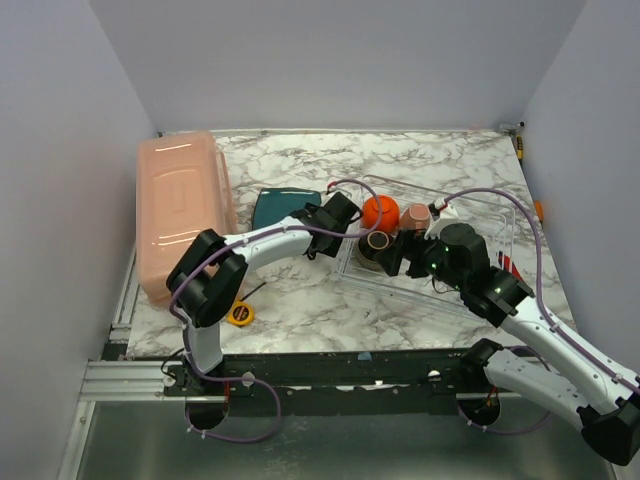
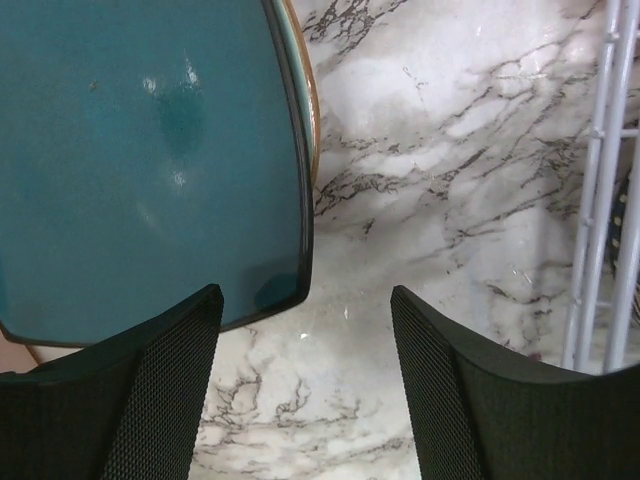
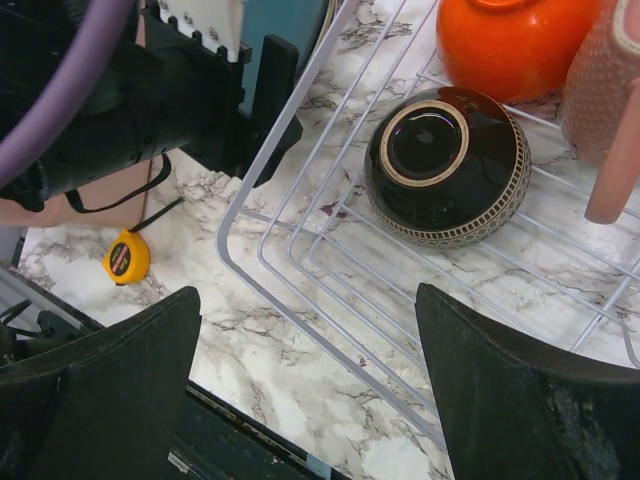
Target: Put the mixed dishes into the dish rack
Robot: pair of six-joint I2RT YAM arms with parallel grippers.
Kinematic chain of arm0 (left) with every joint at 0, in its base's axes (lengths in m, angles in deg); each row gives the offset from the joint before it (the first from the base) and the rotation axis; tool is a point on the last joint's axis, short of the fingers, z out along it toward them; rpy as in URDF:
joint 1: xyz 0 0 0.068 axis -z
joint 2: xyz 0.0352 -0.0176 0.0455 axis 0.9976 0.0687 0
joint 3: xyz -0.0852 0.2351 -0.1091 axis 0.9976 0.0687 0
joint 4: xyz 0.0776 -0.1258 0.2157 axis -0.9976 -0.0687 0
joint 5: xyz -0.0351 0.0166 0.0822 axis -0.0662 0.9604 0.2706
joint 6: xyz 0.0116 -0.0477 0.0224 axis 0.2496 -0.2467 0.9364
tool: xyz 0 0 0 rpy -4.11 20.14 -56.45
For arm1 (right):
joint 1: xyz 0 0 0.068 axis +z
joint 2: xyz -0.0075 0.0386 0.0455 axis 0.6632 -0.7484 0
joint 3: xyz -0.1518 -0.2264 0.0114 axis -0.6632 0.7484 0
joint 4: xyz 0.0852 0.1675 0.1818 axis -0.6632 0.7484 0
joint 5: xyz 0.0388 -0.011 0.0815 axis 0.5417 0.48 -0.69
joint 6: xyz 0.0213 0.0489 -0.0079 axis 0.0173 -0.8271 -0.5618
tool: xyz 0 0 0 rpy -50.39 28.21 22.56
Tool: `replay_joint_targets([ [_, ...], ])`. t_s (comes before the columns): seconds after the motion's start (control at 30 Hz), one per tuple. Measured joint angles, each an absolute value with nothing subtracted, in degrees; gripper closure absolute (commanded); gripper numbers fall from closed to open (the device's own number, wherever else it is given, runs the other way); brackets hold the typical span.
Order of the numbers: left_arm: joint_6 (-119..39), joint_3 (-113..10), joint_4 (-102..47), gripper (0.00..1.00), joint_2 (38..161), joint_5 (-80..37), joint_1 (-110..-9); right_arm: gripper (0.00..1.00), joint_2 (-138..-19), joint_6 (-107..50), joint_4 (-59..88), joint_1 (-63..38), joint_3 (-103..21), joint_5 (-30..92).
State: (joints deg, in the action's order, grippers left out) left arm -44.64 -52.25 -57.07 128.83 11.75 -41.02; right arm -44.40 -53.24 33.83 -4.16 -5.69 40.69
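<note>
The teal plate (image 1: pixel 275 205) (image 2: pixel 150 160) lies flat on the marble, left of the dish rack (image 1: pixel 470 215). My left gripper (image 1: pixel 322 212) (image 2: pixel 305 330) hovers open over the plate's right corner; its left finger overlaps the rim and bare marble shows between the jaws. Inside the rack stand the orange bowl (image 1: pixel 381 213) (image 3: pixel 515 40), the pinkish-tan mug (image 1: pixel 414 216) (image 3: pixel 605 100) and the dark brown bowl (image 1: pixel 378 245) (image 3: pixel 445 165), which sits upside down. My right gripper (image 1: pixel 398 255) (image 3: pixel 310 350) is open and holds nothing, above the rack's near-left corner wires (image 3: pixel 300 250).
A long salmon-pink tub (image 1: pixel 180 210) stands along the left edge of the table. A yellow tape measure (image 1: pixel 239 313) (image 3: pixel 128 258) lies near the front edge, by the left arm. Rack wires (image 2: pixel 600 200) run close on the right of the left gripper.
</note>
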Motion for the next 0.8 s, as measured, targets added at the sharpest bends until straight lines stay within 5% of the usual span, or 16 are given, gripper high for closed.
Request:
replay_joint_targets([
  [0.43,-40.77,-57.01,-56.21,0.54,135.87,15.84,-42.18,0.10,-44.58,-53.24,33.88,-4.16,-5.69,40.65],
  [0.8,-38.19,-56.77,-55.10,1.00,135.96,18.09,-41.61,0.10,-46.02,-53.70,33.72,-4.16,-5.50,40.65],
])
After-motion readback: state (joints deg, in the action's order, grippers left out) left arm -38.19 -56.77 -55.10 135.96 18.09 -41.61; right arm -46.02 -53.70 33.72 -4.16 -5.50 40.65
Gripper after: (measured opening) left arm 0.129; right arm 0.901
